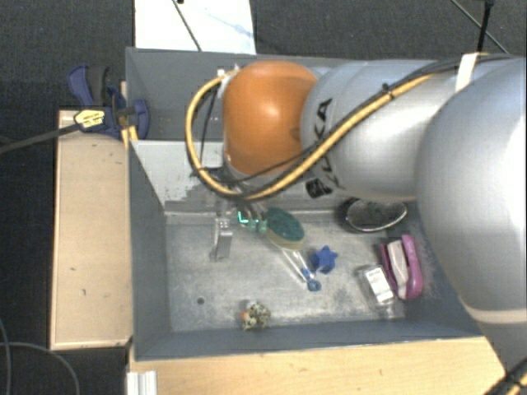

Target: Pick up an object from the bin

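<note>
While the gripper (224,239) hangs over bare floor at the back left of the bin (150,286), I honestly can't tell if it's spread or pinched together. The closest thing is a green oval brush (285,227), just beside it on the right.

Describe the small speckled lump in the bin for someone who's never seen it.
Take the grey metal bin and follow its near wall, at the view's bottom. The small speckled lump lies alone beside it, left of centre. Unlike the blue piece farther back, it is roundish and mottled brown.
</note>
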### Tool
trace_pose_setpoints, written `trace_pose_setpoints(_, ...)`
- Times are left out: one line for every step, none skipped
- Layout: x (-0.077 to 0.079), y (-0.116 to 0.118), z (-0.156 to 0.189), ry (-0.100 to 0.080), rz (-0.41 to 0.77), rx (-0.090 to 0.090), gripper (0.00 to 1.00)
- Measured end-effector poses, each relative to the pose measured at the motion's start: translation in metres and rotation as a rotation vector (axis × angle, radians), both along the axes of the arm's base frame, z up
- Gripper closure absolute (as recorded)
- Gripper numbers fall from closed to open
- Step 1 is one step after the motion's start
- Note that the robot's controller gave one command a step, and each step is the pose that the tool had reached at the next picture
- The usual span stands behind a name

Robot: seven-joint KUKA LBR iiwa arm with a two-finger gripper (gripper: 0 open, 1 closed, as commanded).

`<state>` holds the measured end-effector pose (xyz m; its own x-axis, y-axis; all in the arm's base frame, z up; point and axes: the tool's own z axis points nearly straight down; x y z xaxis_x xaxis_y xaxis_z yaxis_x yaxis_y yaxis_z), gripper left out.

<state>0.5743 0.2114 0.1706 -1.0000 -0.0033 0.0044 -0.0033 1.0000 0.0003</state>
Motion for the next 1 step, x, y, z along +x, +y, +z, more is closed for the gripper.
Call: trace_pose_setpoints(-0.0896,-0.1033,0.0176,-0.001,-0.068,-0.004,0.0)
